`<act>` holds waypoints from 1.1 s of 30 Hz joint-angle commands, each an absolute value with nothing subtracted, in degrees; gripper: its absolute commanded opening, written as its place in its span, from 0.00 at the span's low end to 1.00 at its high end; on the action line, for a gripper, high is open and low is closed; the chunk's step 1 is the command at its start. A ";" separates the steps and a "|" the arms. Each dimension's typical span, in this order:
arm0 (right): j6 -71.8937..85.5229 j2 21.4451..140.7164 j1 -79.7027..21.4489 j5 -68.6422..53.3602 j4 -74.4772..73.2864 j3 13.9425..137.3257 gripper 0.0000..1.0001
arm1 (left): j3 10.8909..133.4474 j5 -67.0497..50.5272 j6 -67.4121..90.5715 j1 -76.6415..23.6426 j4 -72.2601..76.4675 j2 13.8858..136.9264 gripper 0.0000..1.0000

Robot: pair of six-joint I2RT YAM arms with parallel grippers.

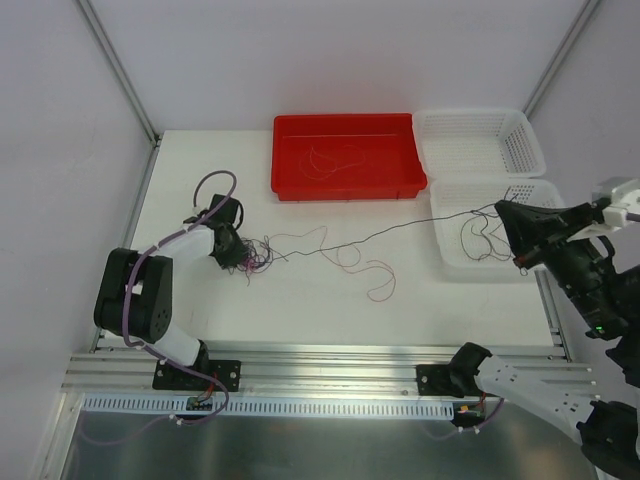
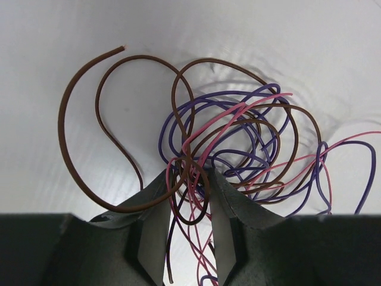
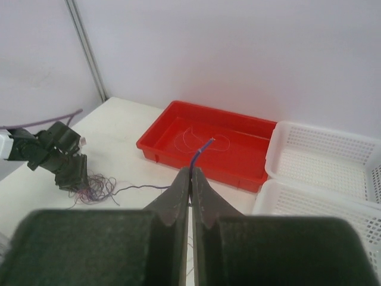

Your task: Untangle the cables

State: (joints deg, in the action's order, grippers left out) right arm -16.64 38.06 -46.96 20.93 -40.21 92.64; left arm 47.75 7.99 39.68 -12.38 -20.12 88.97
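The cables [image 1: 255, 256] are a small knot of purple, pink and brown strands on the white table, left of centre. My left gripper [image 1: 240, 252] is at the knot. In the left wrist view its jaws [image 2: 189, 173] stand a little apart, with several strands [image 2: 238, 143] running between them. My right gripper [image 1: 500, 210] is raised over the near white basket and is shut on one dark purple wire [image 1: 400, 228], which stretches back to the knot. The wire's end [image 3: 202, 149] sticks out past the closed right gripper [image 3: 190, 171].
A red tray [image 1: 345, 190] at the back centre holds one thin pale wire [image 1: 330, 160]. Two white baskets [image 1: 480, 140] [image 1: 450, 255] stand at the right; dark loops [image 1: 478, 238] hang over the near one. A loose reddish wire [image 1: 378, 278] lies mid-table.
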 commanded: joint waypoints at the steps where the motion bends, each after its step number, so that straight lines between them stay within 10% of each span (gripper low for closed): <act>1: -15.12 40.43 -46.85 20.32 -39.90 89.13 0.01 | 47.55 10.29 38.85 -10.20 -24.26 88.42 0.31; 15: -6.07 52.55 -46.85 6.51 -31.57 74.72 0.02 | 47.90 2.82 33.05 -10.11 -27.68 73.67 0.51; 20: -2.90 59.75 -46.76 5.79 -29.96 69.79 0.53 | 49.65 -1.93 26.91 -10.02 -30.58 65.84 0.71; 23: -1.94 62.49 -46.85 7.73 -31.02 69.17 0.64 | 50.71 -6.48 22.86 -10.11 -32.69 63.29 0.82; 33: -0.26 60.38 -45.88 10.37 -30.50 62.60 0.66 | 47.73 -17.33 24.95 -15.10 -32.87 60.64 0.84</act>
